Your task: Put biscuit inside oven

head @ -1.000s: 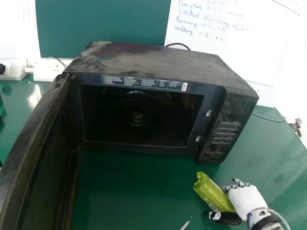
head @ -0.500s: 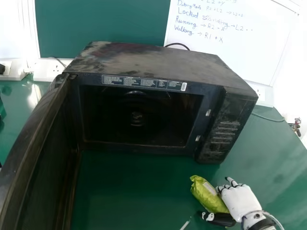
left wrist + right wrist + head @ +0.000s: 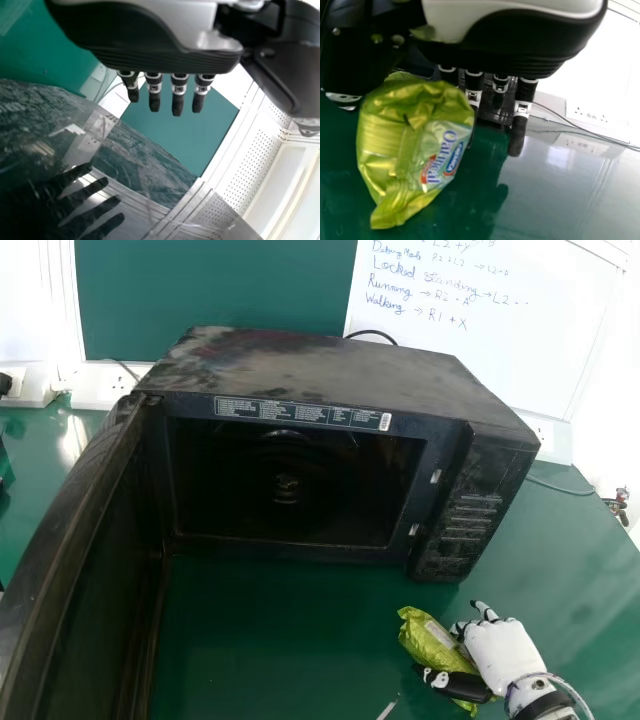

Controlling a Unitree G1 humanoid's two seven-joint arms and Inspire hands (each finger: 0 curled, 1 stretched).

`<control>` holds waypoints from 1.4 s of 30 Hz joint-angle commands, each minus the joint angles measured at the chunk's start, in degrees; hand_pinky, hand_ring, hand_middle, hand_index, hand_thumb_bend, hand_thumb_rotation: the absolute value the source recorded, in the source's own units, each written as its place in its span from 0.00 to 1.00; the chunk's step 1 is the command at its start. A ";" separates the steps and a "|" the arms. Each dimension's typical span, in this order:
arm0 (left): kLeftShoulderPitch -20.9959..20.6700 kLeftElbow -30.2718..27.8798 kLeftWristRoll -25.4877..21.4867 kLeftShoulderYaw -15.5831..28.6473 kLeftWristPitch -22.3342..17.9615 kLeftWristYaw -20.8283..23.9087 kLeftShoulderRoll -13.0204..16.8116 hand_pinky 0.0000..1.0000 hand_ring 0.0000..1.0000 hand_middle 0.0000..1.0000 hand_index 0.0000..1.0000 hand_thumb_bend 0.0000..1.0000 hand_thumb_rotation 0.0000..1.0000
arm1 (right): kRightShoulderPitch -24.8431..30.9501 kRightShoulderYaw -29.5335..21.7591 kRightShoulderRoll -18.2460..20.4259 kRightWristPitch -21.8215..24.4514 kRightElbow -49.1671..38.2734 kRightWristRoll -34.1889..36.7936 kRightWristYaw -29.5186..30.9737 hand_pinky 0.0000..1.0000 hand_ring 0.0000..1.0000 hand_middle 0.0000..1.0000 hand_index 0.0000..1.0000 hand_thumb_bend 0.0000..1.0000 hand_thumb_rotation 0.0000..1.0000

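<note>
Whiteboard (image 3: pixel 490 350) behind the oven (image 3: pixel 330 360), its open door (image 3: pixel 105 570) at left.

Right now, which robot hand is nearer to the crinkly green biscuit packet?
Right: the right hand is open beside the packet; the left hand is by a dark reflective panel, away from it.

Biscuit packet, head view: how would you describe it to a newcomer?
Start at the big black oven, its door open, on the green table. In front of its control panel, the right hand is open beside the biscuit packet. Its crinkled yellow-green wrapper sets it apart from the black oven and the white-and-black hand.
</note>
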 commanded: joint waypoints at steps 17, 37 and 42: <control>1.41 -1.76 -0.47 -0.70 -0.18 0.27 -0.53 1.00 1.00 1.00 1.00 0.86 0.79 | -0.47 0.53 -2.70 -2.10 1.06 0.57 2.82 0.49 0.63 0.70 0.70 0.93 0.30; 2.14 -2.85 0.32 -1.22 -0.37 0.69 -1.18 0.98 1.00 1.00 1.00 0.87 0.81 | -1.16 3.88 -4.25 -3.34 2.53 -4.99 1.54 0.47 0.63 0.72 0.72 0.96 0.29; 2.38 -3.10 0.36 -1.61 -0.42 1.01 -1.49 0.97 1.00 1.00 1.00 0.87 0.80 | -1.09 4.18 -3.44 -3.38 3.54 -5.62 -2.14 0.36 0.46 0.55 0.61 0.94 0.18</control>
